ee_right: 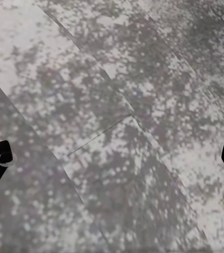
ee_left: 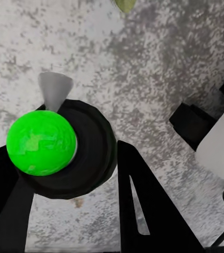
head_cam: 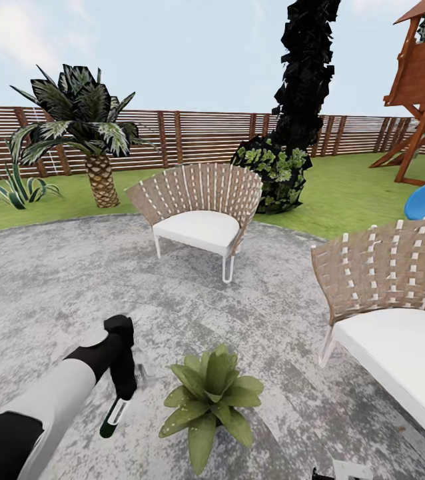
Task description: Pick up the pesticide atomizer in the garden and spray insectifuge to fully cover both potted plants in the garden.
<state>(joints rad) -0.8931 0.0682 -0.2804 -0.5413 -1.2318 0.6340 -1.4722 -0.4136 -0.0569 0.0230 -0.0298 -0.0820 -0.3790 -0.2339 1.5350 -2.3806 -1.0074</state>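
Two woven chairs point(head_cam: 199, 213) with white cushions stand on a round grey speckled patio point(head_cam: 52, 280), lawn point(head_cam: 346, 187) and brown slat fence point(head_cam: 192, 137) behind.

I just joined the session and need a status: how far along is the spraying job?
Done: the pesticide atomizer looks picked up, hanging in the left hand above the speckled patio. In hand: it sits right beside one potted plant, and spraying has started; a grey spray cone is visible. Left: covering this plant, then the second one. The right hand is open over bare paving.
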